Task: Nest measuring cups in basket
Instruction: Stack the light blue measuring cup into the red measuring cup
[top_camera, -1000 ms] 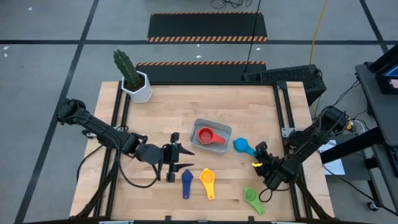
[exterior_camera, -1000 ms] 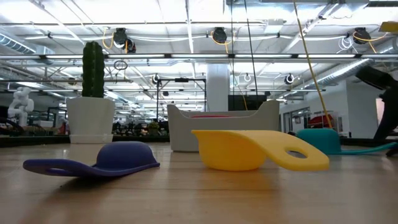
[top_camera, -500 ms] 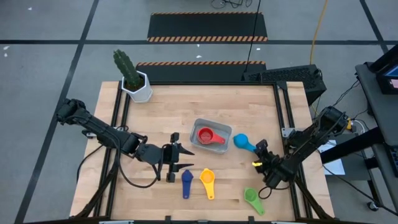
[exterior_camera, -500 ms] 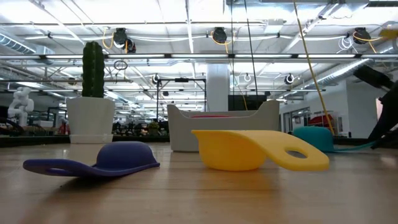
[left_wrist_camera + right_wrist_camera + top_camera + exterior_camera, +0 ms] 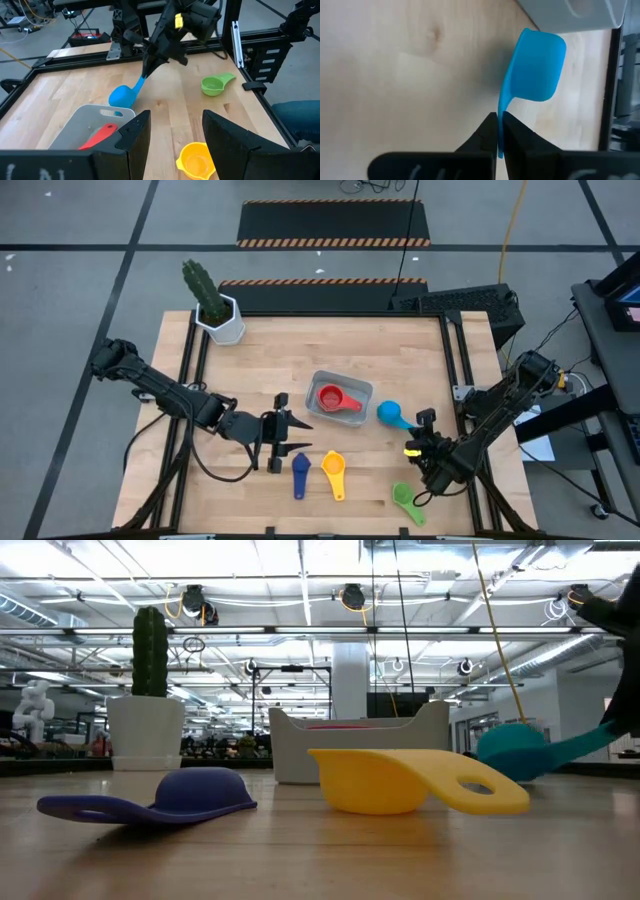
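My right gripper (image 5: 412,426) is shut on the light blue cup (image 5: 388,413), just right of the pale basket (image 5: 358,386). The red cup (image 5: 333,398) lies inside the basket. Along the near edge, resting on the wood, are the navy cup (image 5: 300,470), bowl downward, the yellow cup (image 5: 333,470) and the green cup (image 5: 405,500). My left gripper (image 5: 283,430) hovers open, left of the basket and just beyond the navy cup, touching nothing. No other cups show. My right gripper pinches the light blue cup's flat handle (image 5: 501,107) between its two fingers, near the handle's free end, coming from the table's right side along the handle. The cup is tipped, with the handle raised (image 5: 575,740) and the bowl (image 5: 121,95) low beside the basket.
A white hexagonal cactus pot (image 5: 222,320) stands at the far left corner. Black frame rails (image 5: 455,360) run along the table's left and right sides. Bare wood lies between the basket and the far edge.
My right gripper has shut on the light blue cup's handle and risen a little. The cup has tipped: its handle end has come up, while its bowl has stayed beside the basket.
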